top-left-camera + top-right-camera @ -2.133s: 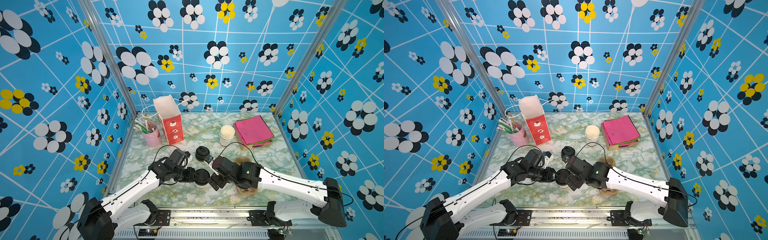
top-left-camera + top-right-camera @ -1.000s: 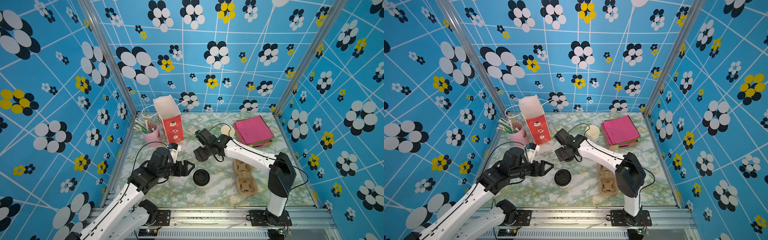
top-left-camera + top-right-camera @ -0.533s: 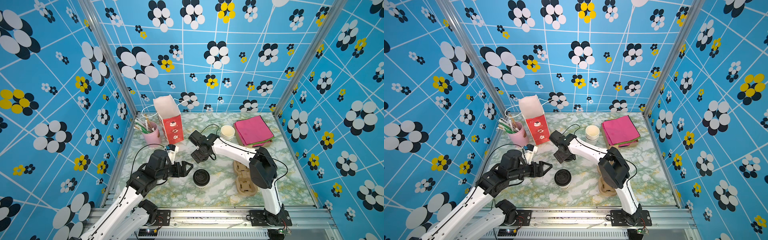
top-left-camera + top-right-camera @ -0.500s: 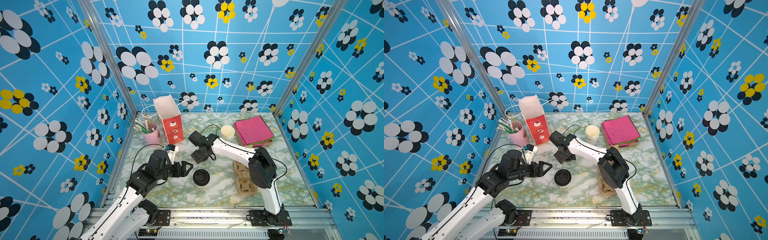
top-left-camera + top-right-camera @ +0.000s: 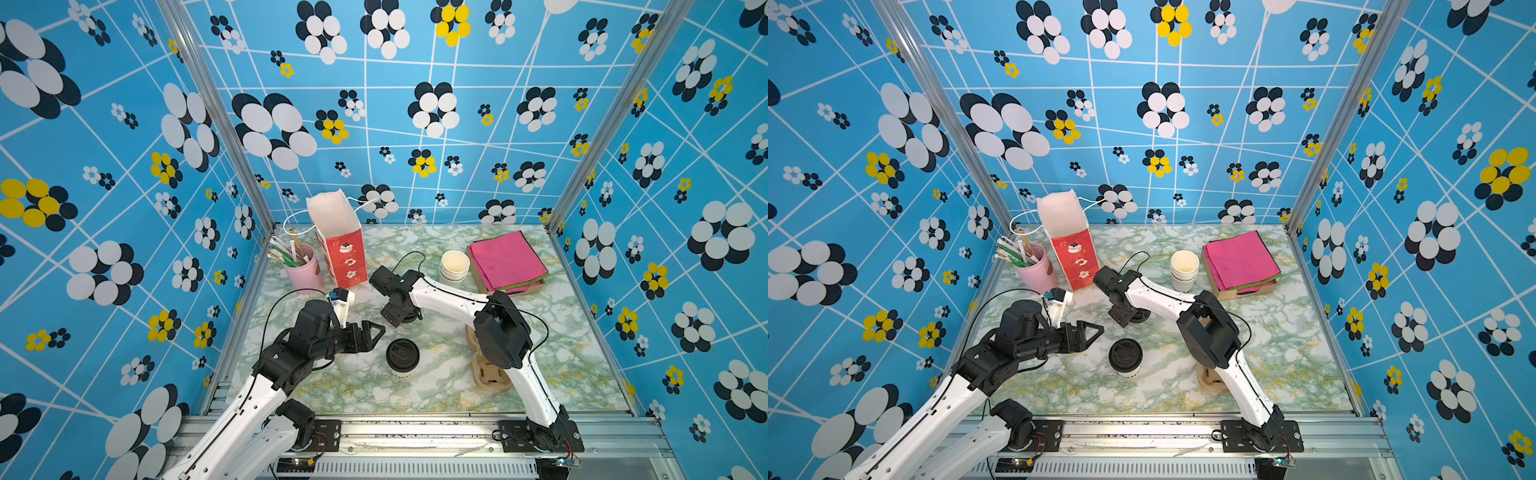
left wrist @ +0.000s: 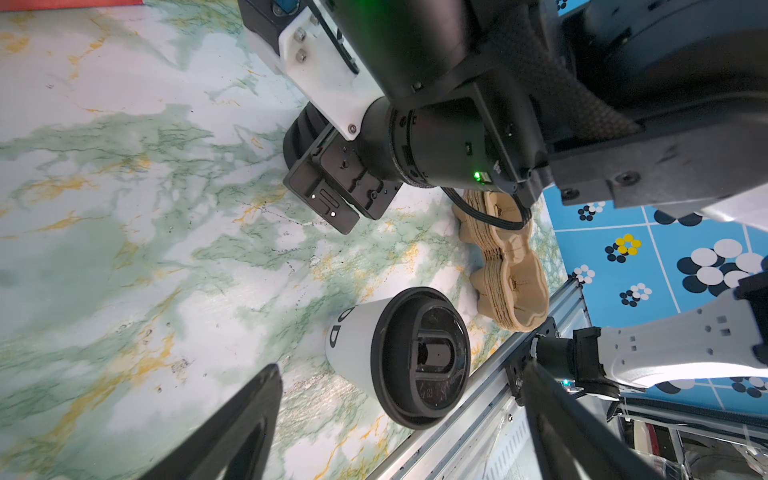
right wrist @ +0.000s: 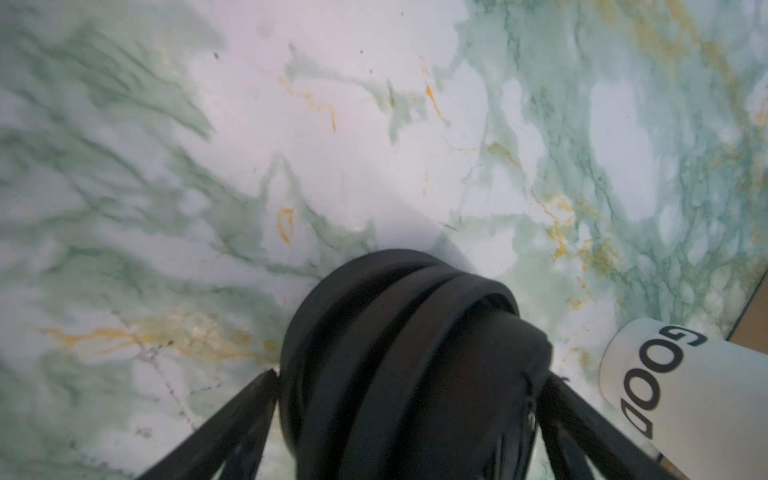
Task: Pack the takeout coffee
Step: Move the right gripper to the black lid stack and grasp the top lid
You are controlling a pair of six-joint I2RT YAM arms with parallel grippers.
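- Two grippers show in both top views, and neither holds anything.
- The left gripper [image 5: 374, 334] has its jaws spread and hovers well above the marble table [image 5: 436, 390]. It points toward the takeout coffee [image 5: 402, 358], near its left side but not touching it.
- In the left wrist view the takeout coffee [image 6: 399, 353] appears between the two dark fingers [image 6: 232, 432], clear of both.
- The takeout coffee stands upright near the front middle of the table, with its black lid seated on the white cup. The right wrist view shows the dark letters "GOOD" near the base of the stack of lidless white cups.
- The right gripper [image 5: 395, 319] reaches across the middle and sits over the stack of black lids [image 7: 399, 332], just behind the coffee.
- Its jaws are as wide as they go, one finger on each side of the stack. I cannot tell whether the pads touch the stack.
- A red and white paper bag [image 5: 338, 245] stands open at the back left, well apart from the coffee. A pink cup of stirrers [image 5: 302, 270] is just beside it.
- A stack of lidless white cups [image 5: 455, 266] sits at the back, beside a pile of pink napkins [image 5: 505, 259].
- Brown cup carriers [image 5: 490, 370] lie to the right of the coffee, partly under the right arm.
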